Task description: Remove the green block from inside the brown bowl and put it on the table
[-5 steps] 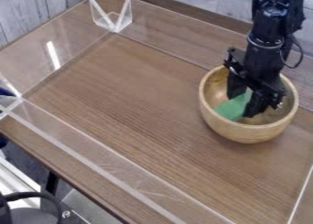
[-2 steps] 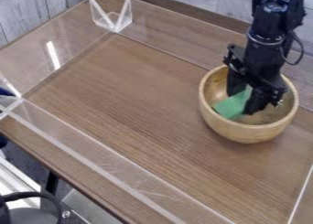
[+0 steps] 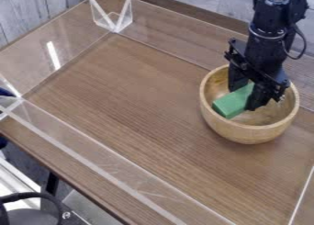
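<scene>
Inside the round tan wooden bowl (image 3: 249, 116), the black gripper (image 3: 249, 93) points down, fingers clamped on the small green rectangular block (image 3: 232, 102), ready for lifting clear of the rim.

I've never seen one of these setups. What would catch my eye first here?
Probably the black robot hand reaching straight down into the brown bowl at the right side of the table, closed on a bright green block. After that, the low clear walls edging the otherwise bare wooden tabletop stand out.
</scene>
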Robot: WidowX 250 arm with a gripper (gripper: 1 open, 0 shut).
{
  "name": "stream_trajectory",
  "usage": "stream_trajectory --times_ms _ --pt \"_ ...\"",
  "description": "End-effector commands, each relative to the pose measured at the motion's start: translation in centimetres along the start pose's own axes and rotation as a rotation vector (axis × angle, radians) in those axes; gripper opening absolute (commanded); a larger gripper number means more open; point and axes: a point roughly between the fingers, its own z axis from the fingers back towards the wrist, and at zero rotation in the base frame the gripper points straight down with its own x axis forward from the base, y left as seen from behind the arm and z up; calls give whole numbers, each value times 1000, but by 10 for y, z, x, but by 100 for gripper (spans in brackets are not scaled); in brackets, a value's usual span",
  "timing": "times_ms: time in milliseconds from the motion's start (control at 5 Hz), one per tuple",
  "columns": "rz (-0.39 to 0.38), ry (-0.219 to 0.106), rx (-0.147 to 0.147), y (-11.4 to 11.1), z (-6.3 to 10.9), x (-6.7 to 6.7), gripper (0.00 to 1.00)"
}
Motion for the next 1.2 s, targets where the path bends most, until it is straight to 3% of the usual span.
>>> stream_trajectory --times_ms 0,800,1000 --pt "11 -115 32 7 37 12 0" --pt "31 -141 42 14 54 10 0" --pt "48 -162 50 19 65 11 0"
